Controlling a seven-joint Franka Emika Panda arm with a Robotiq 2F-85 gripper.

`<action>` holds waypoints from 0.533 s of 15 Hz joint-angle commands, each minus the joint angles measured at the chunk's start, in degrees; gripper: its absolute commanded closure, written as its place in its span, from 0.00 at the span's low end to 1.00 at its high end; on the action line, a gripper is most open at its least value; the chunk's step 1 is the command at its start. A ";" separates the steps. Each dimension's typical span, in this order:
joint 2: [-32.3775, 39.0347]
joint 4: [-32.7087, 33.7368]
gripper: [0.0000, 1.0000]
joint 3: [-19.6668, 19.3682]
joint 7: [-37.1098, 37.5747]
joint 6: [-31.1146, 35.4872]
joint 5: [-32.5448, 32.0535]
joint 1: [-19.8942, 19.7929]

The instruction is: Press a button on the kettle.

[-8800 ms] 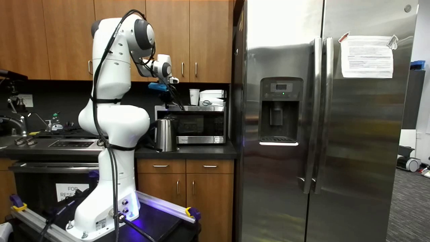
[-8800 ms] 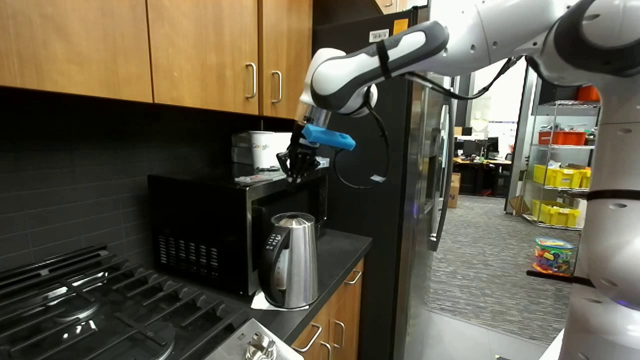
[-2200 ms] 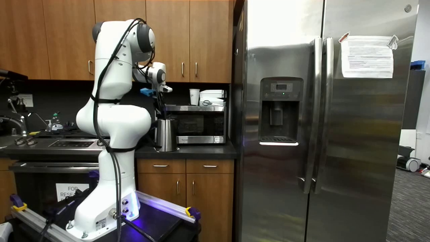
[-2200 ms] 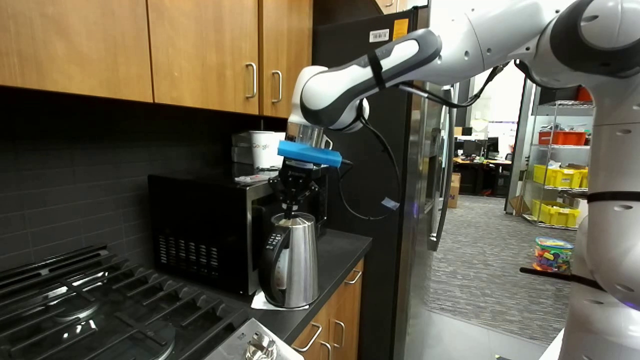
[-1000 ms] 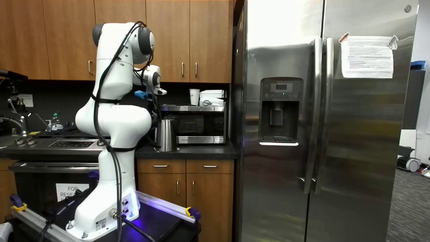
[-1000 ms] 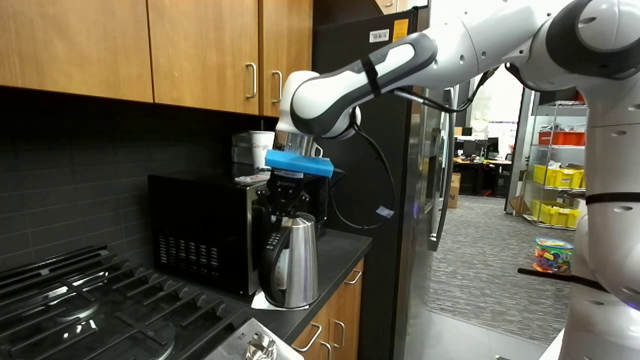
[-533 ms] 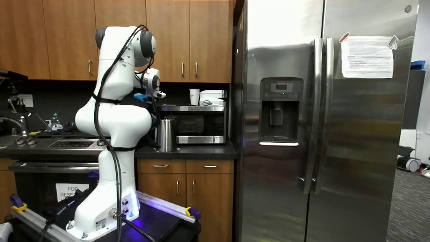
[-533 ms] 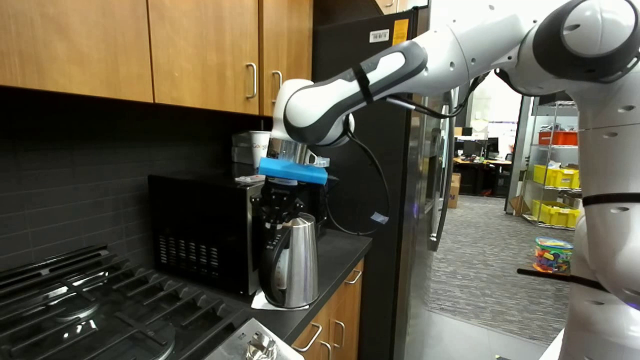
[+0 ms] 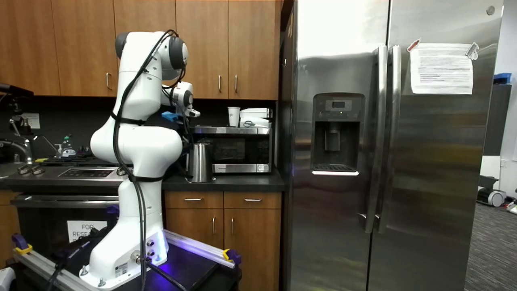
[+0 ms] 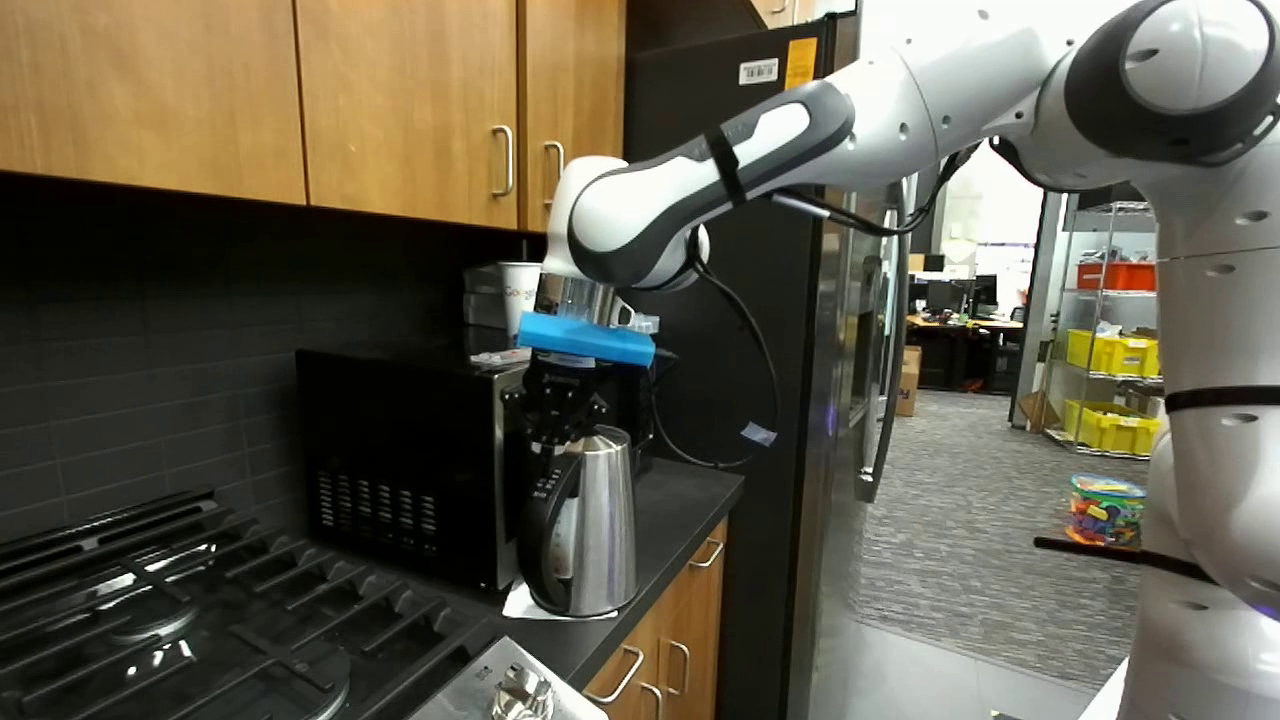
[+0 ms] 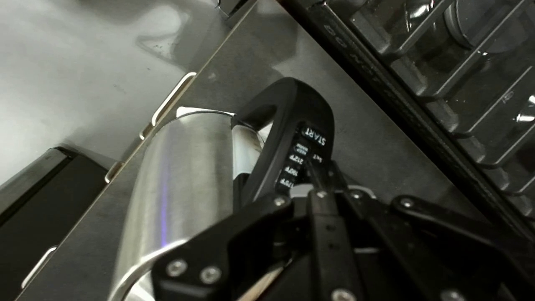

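Liable to press amiss on the crowded, white-lettered black keypad [image 11: 300,159] through slightly skewed descent, or to nudge the tall, shiny, cylindrical steel kettle [image 11: 184,175] with looped black handle [image 11: 311,106], standing upright on the dark, flat-topped bench [image 10: 685,495] with keypad just below, perhaps touching, empty jaws pinched narrow.

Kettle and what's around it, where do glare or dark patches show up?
In the wrist view, a violet streak runs along the steel kettle and the black gripper has little contrast with the black handle; in an exterior view, pale glare washes the top of the fridge; in an exterior view, the side of the microwave is near black.
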 commanded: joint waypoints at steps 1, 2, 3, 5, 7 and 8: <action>-0.87 -0.51 1.00 -0.36 -0.74 -0.31 0.85 -0.07; -0.90 -0.72 1.00 -0.36 -0.81 -0.10 0.93 -0.07; -0.94 -0.90 1.00 -0.34 -1.07 0.16 1.04 -0.09; -0.77 -0.76 1.00 -0.31 -1.16 -0.14 0.44 0.08; -0.57 -0.71 1.00 -0.15 -1.99 -0.45 0.89 0.10; -0.43 -0.58 1.00 -0.10 -2.10 -1.18 1.22 0.08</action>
